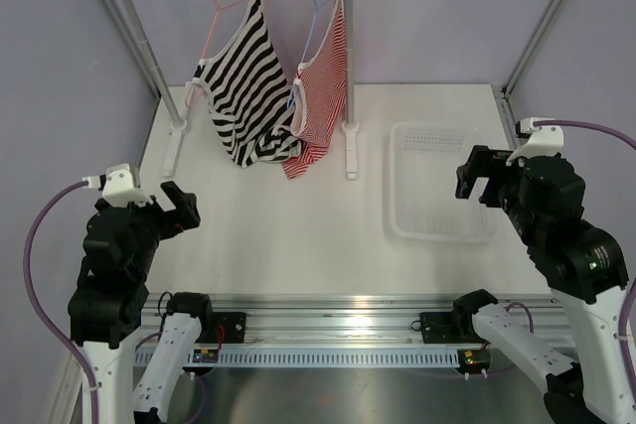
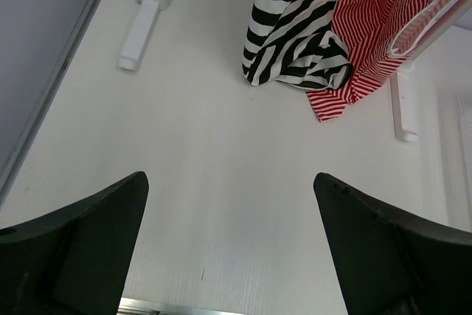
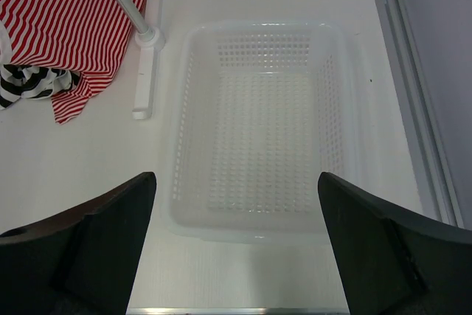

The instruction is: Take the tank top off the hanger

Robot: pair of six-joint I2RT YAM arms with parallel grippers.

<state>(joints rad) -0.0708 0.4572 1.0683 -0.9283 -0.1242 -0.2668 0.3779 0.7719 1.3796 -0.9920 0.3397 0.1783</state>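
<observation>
Standing wide open, empty, both jaws had not yet approached; next they should reach the striped black-and-white tank top (image 1: 248,86) on the pink wire hanger (image 1: 216,2), well ahead.

Lab test cell: bare lavender-grey walls (image 1: 447,7), aluminium mounting rail (image 1: 338,307).

The left end effector (image 2: 228,182) stands wide open above the white worktop (image 2: 184,145). Farther off hangs the tank top (image 2: 295,35), hem bunched, touching a red-striped top (image 2: 369,42) at its right.
</observation>
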